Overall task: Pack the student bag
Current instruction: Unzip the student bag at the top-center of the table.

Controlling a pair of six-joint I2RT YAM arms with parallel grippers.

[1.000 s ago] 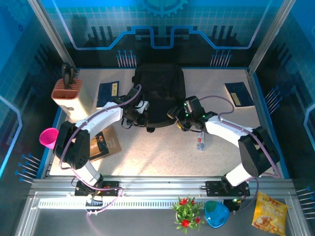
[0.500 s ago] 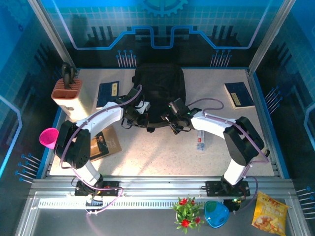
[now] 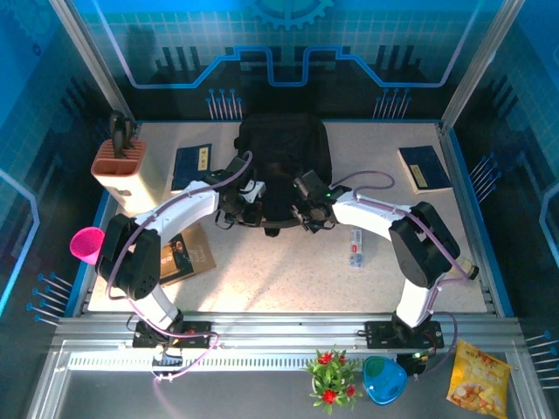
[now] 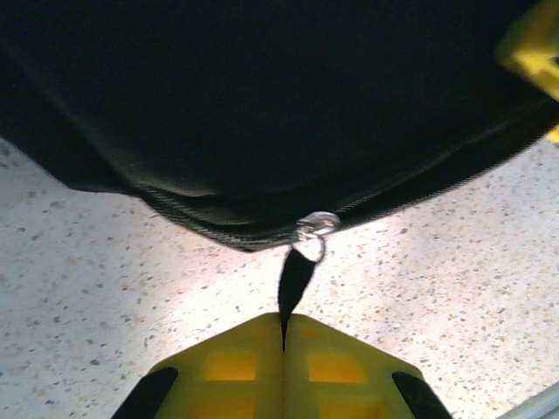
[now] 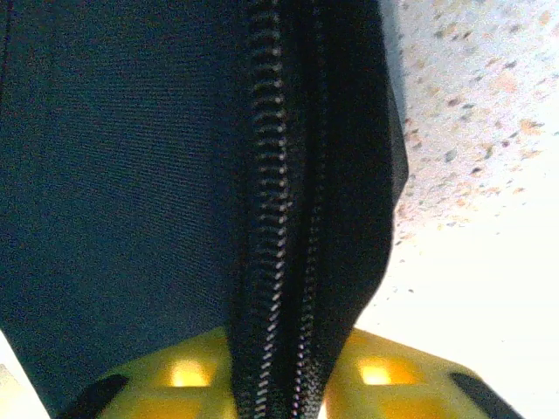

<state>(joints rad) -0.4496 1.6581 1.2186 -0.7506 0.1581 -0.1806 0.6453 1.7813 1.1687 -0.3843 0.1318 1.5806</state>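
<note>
Your student bag [image 3: 284,153] lies at the back middle of the worktop [image 3: 288,262]. From above, both hands cover its near edge, so you cannot read either grip from there. The left hand [image 3: 238,202] sits at the bag's near left corner and the right hand [image 3: 307,209] at its near right.

In the left wrist view, the left hand [image 4: 284,336] has its yellow fingers pressed together on the black zip pull [image 4: 295,275]. The pull hangs from a metal ring [image 4: 314,227] at the bag's lower seam. The black fabric above it is dark, but you can make out folds and the line of the zip along its lower edge. A yellow shape [image 4: 534,44] is cut off at the upper right corner, and you cannot tell what it is.

In the right wrist view, the right hand [image 5: 279,384] is clamped on a fold of the bag that carries the zip [image 5: 266,218]. There is a finger [image 5: 376,371] on each side of the fold, and the rest of each finger is cut off by the bottom edge.
</note>
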